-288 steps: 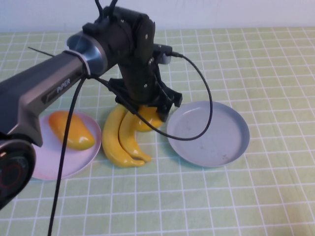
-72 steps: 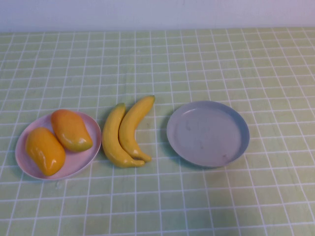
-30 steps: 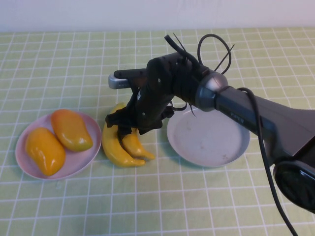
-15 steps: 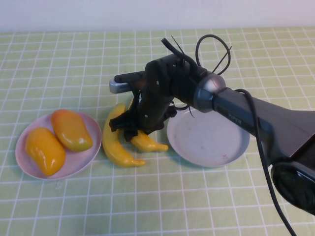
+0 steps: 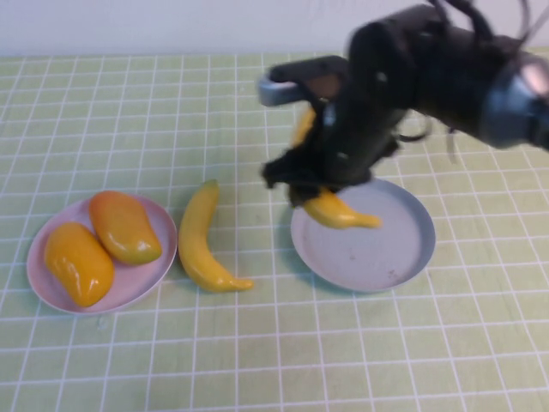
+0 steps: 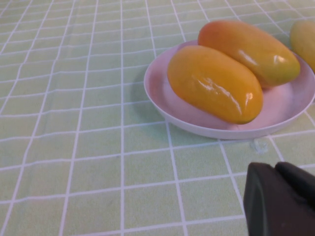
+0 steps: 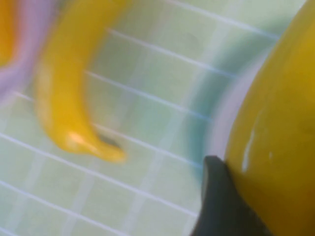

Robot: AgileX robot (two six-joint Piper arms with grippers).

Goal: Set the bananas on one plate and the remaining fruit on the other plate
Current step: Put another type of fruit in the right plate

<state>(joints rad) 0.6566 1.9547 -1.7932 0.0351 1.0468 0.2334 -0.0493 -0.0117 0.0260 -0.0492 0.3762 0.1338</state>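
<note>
My right gripper [image 5: 319, 190] is shut on one banana [image 5: 340, 211] and holds it in the air over the far-left rim of the grey-blue plate [image 5: 377, 253]. In the right wrist view that banana [image 7: 280, 137] presses against a dark finger [image 7: 216, 196]. The second banana [image 5: 199, 240] lies on the cloth between the two plates. Two mangoes [image 5: 124, 227] [image 5: 79, 263] rest on the pink plate [image 5: 137, 283]. My left gripper [image 6: 273, 167] is shut and empty, low over the cloth beside the pink plate [image 6: 285, 105]; it is out of the high view.
A green checked cloth [image 5: 257, 343] covers the whole table. The right arm [image 5: 446, 69] reaches in from the upper right across the far side of the grey-blue plate.
The right gripper has lifted one banana off the cloth and carried it right and up, over the grey-blue plate's rim. The other banana stays put.
</note>
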